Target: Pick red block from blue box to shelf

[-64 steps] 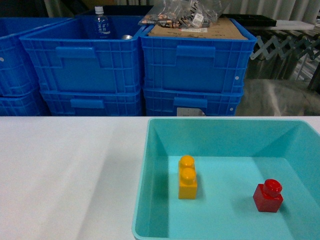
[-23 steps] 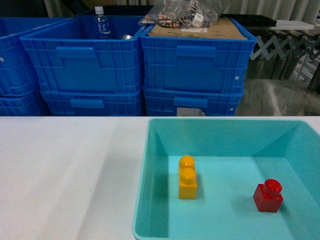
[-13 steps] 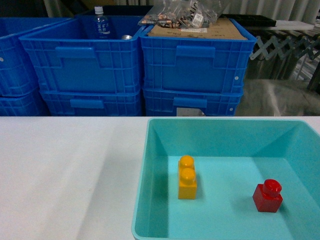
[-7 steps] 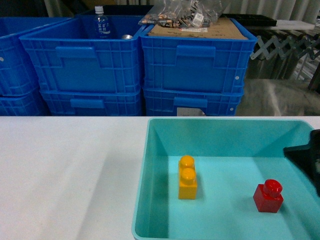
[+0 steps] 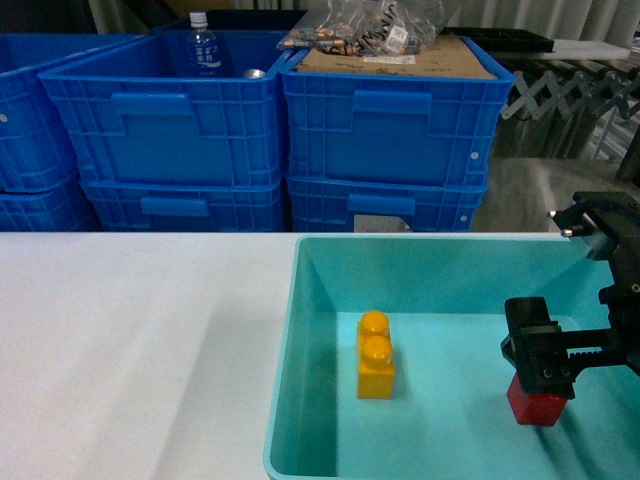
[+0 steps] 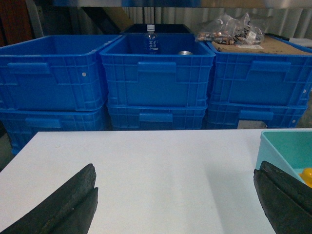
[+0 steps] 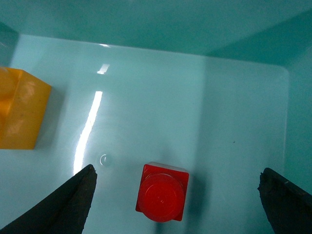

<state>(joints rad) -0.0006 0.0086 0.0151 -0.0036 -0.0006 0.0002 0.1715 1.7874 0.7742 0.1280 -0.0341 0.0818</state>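
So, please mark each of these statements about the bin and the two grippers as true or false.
1. The red block sits inside the turquoise bin. True.
2. The right gripper is shut on the red block. False: its jaws are wide open above the block.
3. The orange brick lies on the white table. False: it stands in the bin.
4. The left gripper is open over the table. True.
5. A bottle stands in a blue crate. True.

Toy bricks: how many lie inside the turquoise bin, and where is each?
2. The orange-yellow brick stands left of centre in the blue box; the red block sits right, below the right gripper.
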